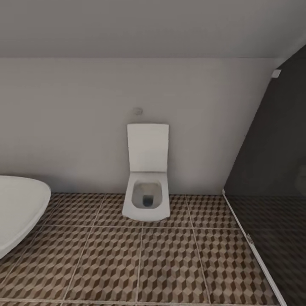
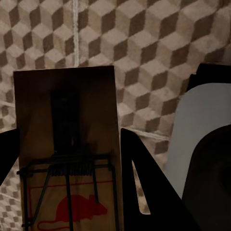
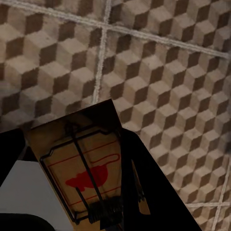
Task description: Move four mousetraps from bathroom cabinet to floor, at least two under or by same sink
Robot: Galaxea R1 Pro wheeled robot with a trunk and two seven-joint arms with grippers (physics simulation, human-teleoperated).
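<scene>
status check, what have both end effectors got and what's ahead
Left end effector shut on a mousetrap. Right end effector shut on a second mousetrap. Toilet ahead on bathroom floor.

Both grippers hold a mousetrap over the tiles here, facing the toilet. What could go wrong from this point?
1. The head view faces the toilet, with the sink at its edge; setting the traps down here may miss the sink requirement.
2. The left mousetrap and right mousetrap jut past the fingers above the floor; one could slip.
</scene>
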